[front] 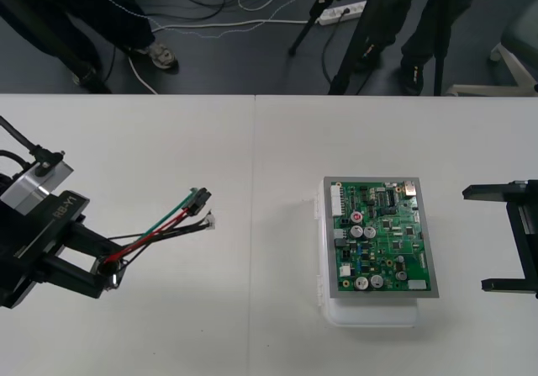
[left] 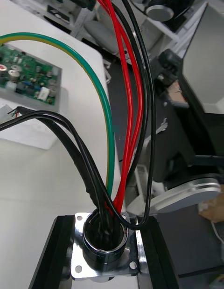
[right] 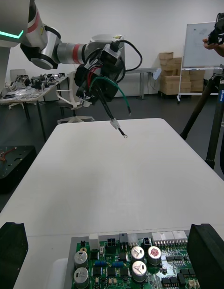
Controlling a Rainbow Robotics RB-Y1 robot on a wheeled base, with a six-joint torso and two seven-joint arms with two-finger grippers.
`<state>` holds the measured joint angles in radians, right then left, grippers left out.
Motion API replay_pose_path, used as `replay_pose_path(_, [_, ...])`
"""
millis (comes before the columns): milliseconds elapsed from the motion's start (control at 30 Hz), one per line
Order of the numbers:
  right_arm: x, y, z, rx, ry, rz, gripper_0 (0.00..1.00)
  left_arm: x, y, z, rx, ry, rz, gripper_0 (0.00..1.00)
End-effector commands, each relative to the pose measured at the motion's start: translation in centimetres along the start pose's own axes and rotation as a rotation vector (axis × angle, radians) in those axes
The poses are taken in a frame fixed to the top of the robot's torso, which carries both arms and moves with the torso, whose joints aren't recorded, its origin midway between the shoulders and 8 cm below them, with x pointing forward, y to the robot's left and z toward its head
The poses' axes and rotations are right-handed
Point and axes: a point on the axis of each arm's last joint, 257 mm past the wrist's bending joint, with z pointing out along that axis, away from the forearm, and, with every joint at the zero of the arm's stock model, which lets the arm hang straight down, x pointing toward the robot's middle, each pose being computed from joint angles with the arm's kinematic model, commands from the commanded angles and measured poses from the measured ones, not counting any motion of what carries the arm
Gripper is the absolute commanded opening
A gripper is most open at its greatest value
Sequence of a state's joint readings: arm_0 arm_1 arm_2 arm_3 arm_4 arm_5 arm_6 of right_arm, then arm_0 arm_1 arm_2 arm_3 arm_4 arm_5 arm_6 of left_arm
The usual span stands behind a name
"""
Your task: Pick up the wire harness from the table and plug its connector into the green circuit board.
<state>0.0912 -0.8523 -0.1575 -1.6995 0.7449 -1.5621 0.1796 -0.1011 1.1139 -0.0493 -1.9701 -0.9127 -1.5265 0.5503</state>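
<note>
Front view: the left gripper (front: 109,271) is at the left side of the bench (front: 168,334), its fingers (front: 88,241) closed on the harness (front: 147,235) at the socket end. The wires (front: 172,216) fan out from the fingers toward the board (front: 378,237) and end in the black plug (front: 200,198), well apart from the board. In the left wrist view the socket (left: 103,244) sits clamped between the two fingers, its flange lying across them, with red, black and green wires rising out of it. The right wrist view shows the harness held in the air above the bench. The right gripper (front: 476,239) is at the bench's right edge, near the board, fingers wide apart and holding nothing.
</note>
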Motion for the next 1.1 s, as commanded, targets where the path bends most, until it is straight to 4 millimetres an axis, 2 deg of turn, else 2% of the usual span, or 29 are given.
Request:
replay_pose_path(33, [-1.1, 0.2, -0.7, -0.018, 0.022, -0.085, 1.00, -0.8, -3.0, 0.6, 0.134, 0.060, 0.046, 0.00])
replay_pose_path(100, [-1.0, 0.2, -0.7, -0.017, 0.021, -0.083, 1.00, -1.2, -3.8, 1.2, 0.184, 0.044, 0.034, 0.00])
replay_pose_path(400, [-1.0, 0.2, -0.7, -0.016, 0.021, -0.082, 1.00, -1.9, -5.2, 3.2, 0.296, 0.055, 0.036, 0.00])
replay_pose_path(967, [-1.0, 0.2, -0.7, -0.017, 0.021, -0.080, 1.00, -3.7, -6.7, 6.4, 0.452, 0.024, 0.022, 0.00])
replay_pose_path(1100, [-1.0, 0.2, -0.8, -0.016, 0.023, -0.074, 1.00, -4.1, -6.4, 7.1, 0.470, 0.014, 0.014, 0.00])
